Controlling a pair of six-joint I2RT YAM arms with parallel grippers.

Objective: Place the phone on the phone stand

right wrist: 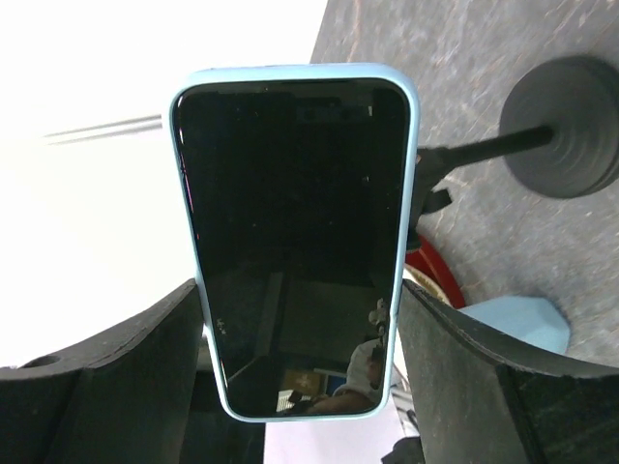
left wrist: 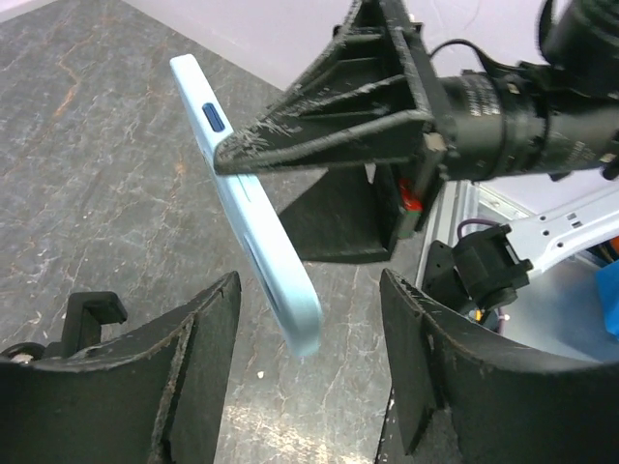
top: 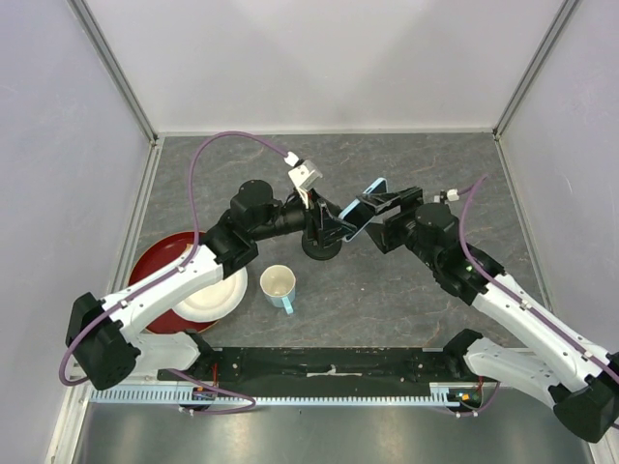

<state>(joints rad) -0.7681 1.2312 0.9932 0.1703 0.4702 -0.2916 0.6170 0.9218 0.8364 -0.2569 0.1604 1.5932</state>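
Observation:
My right gripper (top: 375, 207) is shut on the phone (top: 360, 210), which has a light blue case, and holds it tilted in the air just right of the phone stand (top: 321, 247). In the right wrist view the phone (right wrist: 295, 193) faces the camera with its black screen, pinched at its lower edges between my right gripper (right wrist: 300, 333). The stand's disc base (right wrist: 571, 126) and post lie behind it. My left gripper (top: 324, 224) is open over the stand. In the left wrist view the phone's lower end (left wrist: 290, 309) hangs between the fingers of my left gripper (left wrist: 309, 324) without touching them.
A red plate (top: 153, 259) with a white plate (top: 215, 296) on it sits at the left. A white cup (top: 279, 284) with a light blue handle stands in front of the stand. Walls close the table on three sides.

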